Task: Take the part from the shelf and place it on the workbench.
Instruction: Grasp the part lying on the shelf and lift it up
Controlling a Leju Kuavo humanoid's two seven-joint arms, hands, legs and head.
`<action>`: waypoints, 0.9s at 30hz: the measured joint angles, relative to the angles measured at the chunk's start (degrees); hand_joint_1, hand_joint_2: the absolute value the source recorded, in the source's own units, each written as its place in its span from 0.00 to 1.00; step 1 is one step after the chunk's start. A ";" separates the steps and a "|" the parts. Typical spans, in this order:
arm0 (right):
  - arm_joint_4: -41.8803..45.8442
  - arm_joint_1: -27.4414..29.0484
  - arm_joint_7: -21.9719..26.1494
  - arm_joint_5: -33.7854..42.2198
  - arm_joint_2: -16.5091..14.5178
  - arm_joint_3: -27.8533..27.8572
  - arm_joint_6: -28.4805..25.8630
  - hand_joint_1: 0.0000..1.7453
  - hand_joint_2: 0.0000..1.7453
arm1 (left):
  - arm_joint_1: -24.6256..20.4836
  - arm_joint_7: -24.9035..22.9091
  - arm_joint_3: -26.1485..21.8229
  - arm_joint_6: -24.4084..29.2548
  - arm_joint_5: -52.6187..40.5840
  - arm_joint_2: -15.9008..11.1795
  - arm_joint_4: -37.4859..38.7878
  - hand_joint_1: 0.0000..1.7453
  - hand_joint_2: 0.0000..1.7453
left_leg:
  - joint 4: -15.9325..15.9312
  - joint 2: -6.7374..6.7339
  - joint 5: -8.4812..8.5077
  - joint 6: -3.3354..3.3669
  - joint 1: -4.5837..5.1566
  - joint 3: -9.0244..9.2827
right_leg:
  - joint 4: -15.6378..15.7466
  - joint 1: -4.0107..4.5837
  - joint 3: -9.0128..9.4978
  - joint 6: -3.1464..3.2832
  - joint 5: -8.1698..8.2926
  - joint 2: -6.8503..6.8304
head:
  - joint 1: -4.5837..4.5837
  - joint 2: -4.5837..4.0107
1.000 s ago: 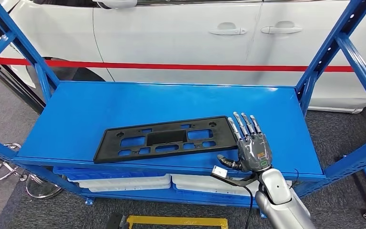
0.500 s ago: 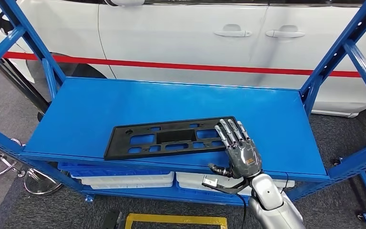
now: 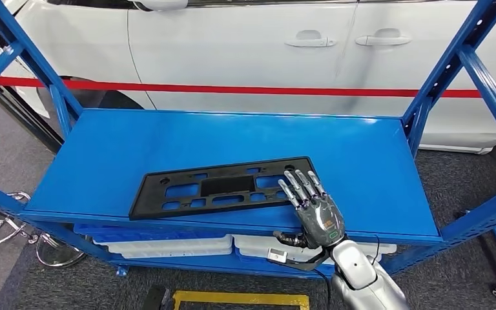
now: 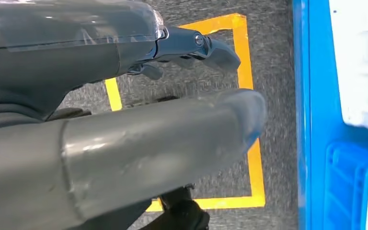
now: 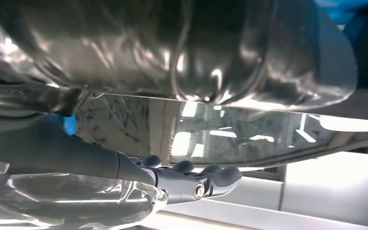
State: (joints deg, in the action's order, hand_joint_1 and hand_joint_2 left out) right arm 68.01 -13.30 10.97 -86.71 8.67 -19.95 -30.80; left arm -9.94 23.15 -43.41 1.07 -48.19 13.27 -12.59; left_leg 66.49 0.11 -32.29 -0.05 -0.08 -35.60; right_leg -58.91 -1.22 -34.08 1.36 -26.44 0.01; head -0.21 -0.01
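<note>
the part (image 3: 223,187) is a flat black plate with many holes. it lies flat on the blue shelf (image 3: 135,145), close to the front edge, a bit slanted. it sits there so the robot can reach it from the front without leaning far in.

the right robot hand (image 3: 310,203) is at the end of the part farthest from the shelf's left post. its fingers (image 3: 297,184) are straight and apart, lying over that end of the part. the thumb (image 3: 289,239) hangs below the front edge of the shelf. it looks like the hand is set this way so the fingers go on top and the thumb can come up from under, to pinch the thin plate. it holds nothing yet, and i cannot tell if the fingers truly touch the part.

the left robot hand (image 4: 124,139) hangs low, near the bottom of the shelf, over grey floor with a yellow tape square (image 4: 249,143). its fingers look stretched out with nothing in them. it waits out of the way.

white trays (image 3: 174,245) sit on the level under the part. a white car (image 3: 245,45) stands behind the shelf.

the task is just starting. the part is long, so held by one end it may tip or slip.
</note>
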 joint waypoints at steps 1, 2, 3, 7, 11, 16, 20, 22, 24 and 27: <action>-0.10 -0.03 -0.03 -0.01 -0.02 -0.20 0.00 0.00 0.00 | 0.04 0.00 -0.01 0.00 0.00 0.00 0.00 0.00 0.00 | 3.91 0.00 -1.61 -0.24 -0.14 -1.85 | -0.01 0.02 -0.04 0.04 -0.01 -0.03 | 0.00 0.01; -0.24 -0.05 -0.08 -0.03 -0.04 -0.40 0.00 0.00 0.00 | 0.12 0.00 -0.01 0.00 0.00 0.00 0.00 0.00 0.00 | 6.73 -0.01 -2.40 -0.37 -0.23 -3.22 | -0.03 0.05 -0.06 0.05 -0.02 -0.05 | 0.00 0.01; -0.43 -0.12 -0.16 -0.08 -0.04 -0.64 0.00 0.00 0.00 | 0.19 0.00 -0.01 0.00 0.00 0.00 0.00 0.00 0.00 | 7.59 -0.01 -2.08 -0.38 -0.27 -3.70 | -0.04 0.07 -0.04 0.06 -0.02 -0.05 | 0.00 0.00; -2.12 -1.71 -1.59 -1.28 -0.24 -2.31 0.00 0.00 0.00 | -0.08 0.00 0.01 0.03 0.01 -0.04 0.00 0.00 0.00 | -5.66 -0.02 4.85 0.93 0.04 2.34 | -0.01 0.21 0.15 -0.10 0.03 0.14 | 0.01 0.01; -6.71 -4.50 -3.51 -2.07 -0.45 -4.64 0.00 0.00 0.00 | -0.41 -0.07 0.04 0.01 -0.04 -0.07 0.00 0.00 0.00 | -9.90 0.07 6.05 2.08 0.39 4.05 | 0.50 0.15 0.10 -1.37 0.45 0.09 | 0.02 0.00; -10.27 -6.40 -3.94 -2.09 -0.44 -6.02 0.00 0.00 0.00 | -0.46 -0.09 0.09 0.00 -0.10 0.00 0.00 0.00 0.00 | -11.76 -0.18 7.46 3.07 -0.01 4.63 | -9.94 0.18 -4.70 -2.34 -5.61 0.03 | 0.08 0.00; -12.72 -7.64 -5.39 -2.45 -0.35 -7.17 0.00 0.00 0.00 | -0.23 -0.33 0.15 -0.08 -0.23 0.01 0.00 0.00 0.00 | -10.67 -0.04 6.86 2.80 -0.08 4.34 | -10.98 -0.21 -5.44 -2.90 -3.48 0.00 | 0.08 0.01; -13.80 -9.78 -7.31 -2.74 -0.07 -8.24 0.04 0.00 0.00 | -0.22 -0.41 0.32 -0.19 -0.30 0.02 0.00 0.00 0.00 | -9.53 -0.05 6.15 2.22 -0.05 4.05 | -3.84 -0.28 -2.13 -2.78 -0.33 0.02 | 0.09 0.01; -14.84 -12.76 -10.57 -2.86 0.86 -10.75 0.19 0.00 0.00 | -0.33 -0.43 0.56 -0.26 -0.34 0.01 0.00 0.00 0.00 | -8.66 -0.09 5.67 1.60 0.12 3.47 | -0.96 -0.15 -0.98 -2.16 0.28 0.15 | 0.03 0.01; -16.12 -17.18 -14.54 -2.88 2.95 -15.97 0.40 0.00 0.00 | -0.34 -0.43 0.75 -0.37 -0.33 0.00 0.00 0.00 0.00 | -8.12 -0.08 5.31 0.86 0.12 3.07 | -0.87 -0.13 -1.21 -1.10 0.35 0.21 | -0.03 0.01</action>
State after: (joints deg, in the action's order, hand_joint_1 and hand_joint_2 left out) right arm 51.89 -30.48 -3.56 -89.59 11.62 -35.93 -30.40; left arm -10.27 22.71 -42.66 0.70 -48.52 13.27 -12.59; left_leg 58.37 0.02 -26.99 0.81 0.04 -32.53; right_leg -59.77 -1.35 -35.29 0.25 -26.09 0.22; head -0.24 0.00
